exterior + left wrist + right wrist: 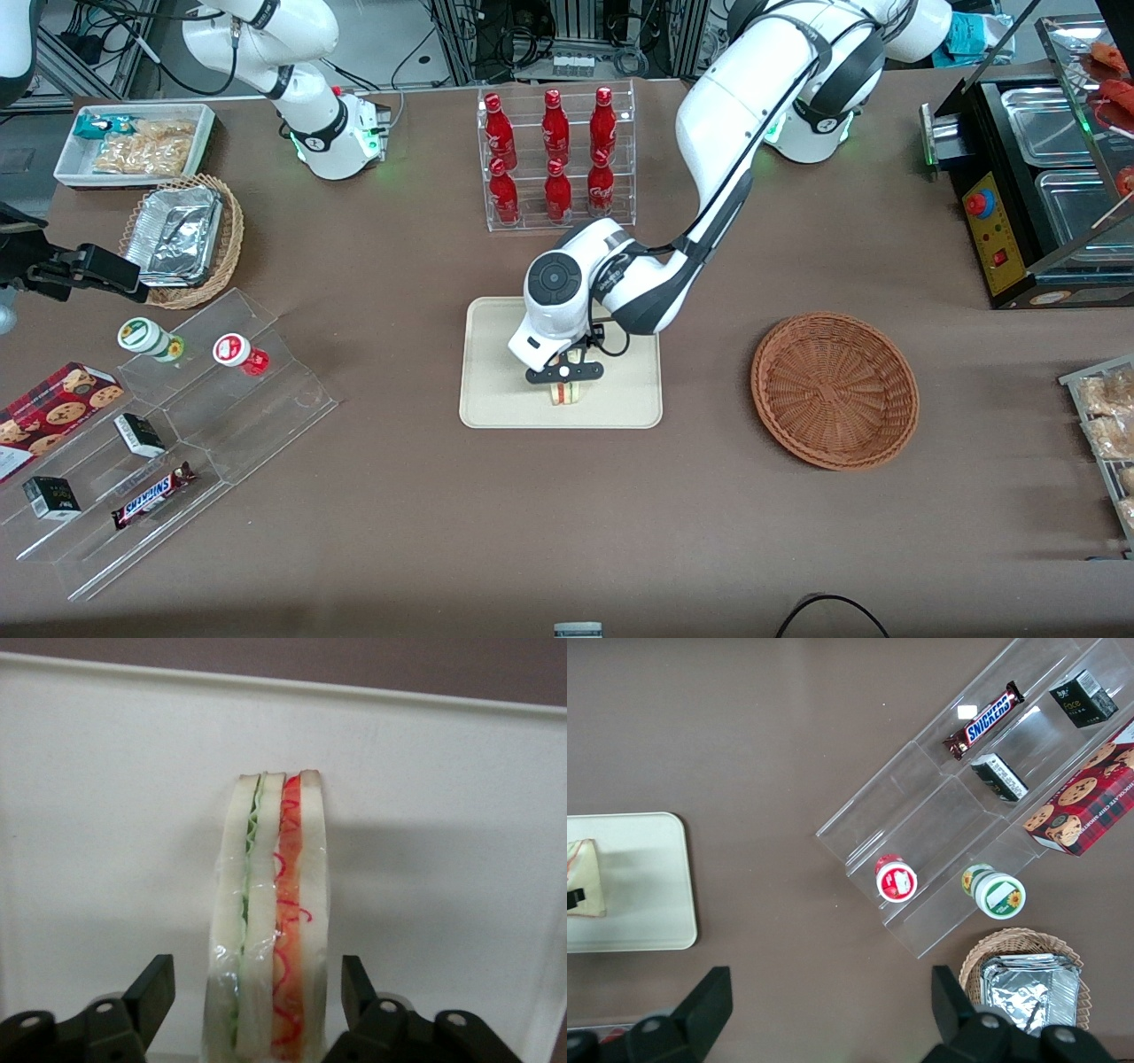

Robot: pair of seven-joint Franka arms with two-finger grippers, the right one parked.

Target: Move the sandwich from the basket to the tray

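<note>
Open claw (564,373) over brown table (407,532)

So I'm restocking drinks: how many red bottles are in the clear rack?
6 red bottles stand in the clear rack, in two rows of three, farther from the front camera than the tray, where the open gripper straddles the sandwich. None seem hidden.

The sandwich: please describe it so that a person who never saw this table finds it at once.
Find the cream tray in front of the red bottles. The sandwich stands on it, between the open fingers of the left gripper. It is the only white bread wedge, showing green and red filling.
</note>
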